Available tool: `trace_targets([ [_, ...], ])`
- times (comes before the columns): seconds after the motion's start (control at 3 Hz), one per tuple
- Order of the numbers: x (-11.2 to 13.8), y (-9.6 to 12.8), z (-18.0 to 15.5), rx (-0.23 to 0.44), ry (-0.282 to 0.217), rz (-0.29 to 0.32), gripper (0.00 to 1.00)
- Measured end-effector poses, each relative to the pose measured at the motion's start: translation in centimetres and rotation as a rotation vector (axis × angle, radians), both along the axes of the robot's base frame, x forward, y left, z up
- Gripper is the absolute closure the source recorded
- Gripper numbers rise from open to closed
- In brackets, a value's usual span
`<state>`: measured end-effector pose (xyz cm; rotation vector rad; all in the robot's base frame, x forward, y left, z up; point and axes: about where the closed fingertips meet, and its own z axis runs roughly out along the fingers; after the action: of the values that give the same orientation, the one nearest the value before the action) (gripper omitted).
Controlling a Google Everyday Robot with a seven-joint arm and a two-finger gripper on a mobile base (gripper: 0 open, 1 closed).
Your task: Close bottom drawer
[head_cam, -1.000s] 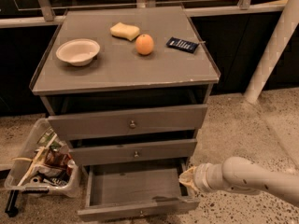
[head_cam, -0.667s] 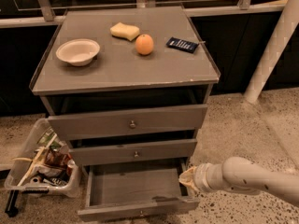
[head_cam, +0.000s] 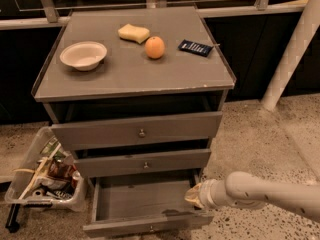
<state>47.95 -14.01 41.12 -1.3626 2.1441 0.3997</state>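
Observation:
The bottom drawer (head_cam: 145,204) is the lowest of three grey drawers and stands pulled far out, its inside bare. Its slim front panel with a small round knob (head_cam: 151,228) lies at the lower edge of the view. My gripper (head_cam: 196,196) comes in from the right on a white arm and sits at the drawer's right side wall, near its front corner. The middle drawer (head_cam: 143,162) and the top drawer (head_cam: 137,130) above it stand slightly out.
On the cabinet top (head_cam: 134,74) lie a white bowl (head_cam: 83,55), a yellow sponge (head_cam: 133,33), an orange (head_cam: 154,47) and a dark blue packet (head_cam: 195,47). A clear bin of litter (head_cam: 47,176) stands on the floor at the left. A white post (head_cam: 290,54) rises at the right.

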Motion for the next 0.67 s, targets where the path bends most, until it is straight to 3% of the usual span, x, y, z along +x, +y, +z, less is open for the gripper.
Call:
trace_targets([
  [0.67,-0.9,1.1,-6.9,0.008,0.058,0.045,1.0],
])
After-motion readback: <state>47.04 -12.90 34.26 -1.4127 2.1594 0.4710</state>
